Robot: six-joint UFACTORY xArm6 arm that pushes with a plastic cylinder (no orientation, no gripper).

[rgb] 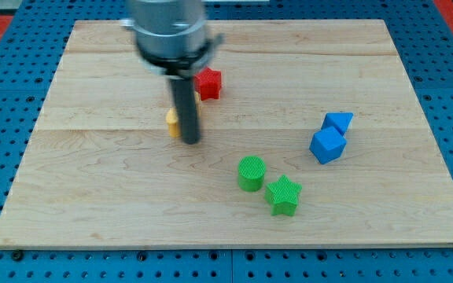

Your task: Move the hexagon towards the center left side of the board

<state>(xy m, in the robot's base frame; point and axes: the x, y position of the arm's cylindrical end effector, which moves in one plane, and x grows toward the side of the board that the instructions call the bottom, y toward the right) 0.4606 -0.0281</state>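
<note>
A yellow block [172,122], mostly hidden behind my rod, lies left of the board's centre; its shape cannot be made out. My tip [191,141] rests on the board just right of and below this yellow block, touching or nearly touching it. A red block [208,83], star-like in shape, sits just above and to the right of the rod.
A green cylinder [251,173] and a green star [283,195] lie at the lower middle. A blue cube [327,145] and a blue triangular block [339,122] lie at the right. The wooden board [93,204] sits on a blue pegboard.
</note>
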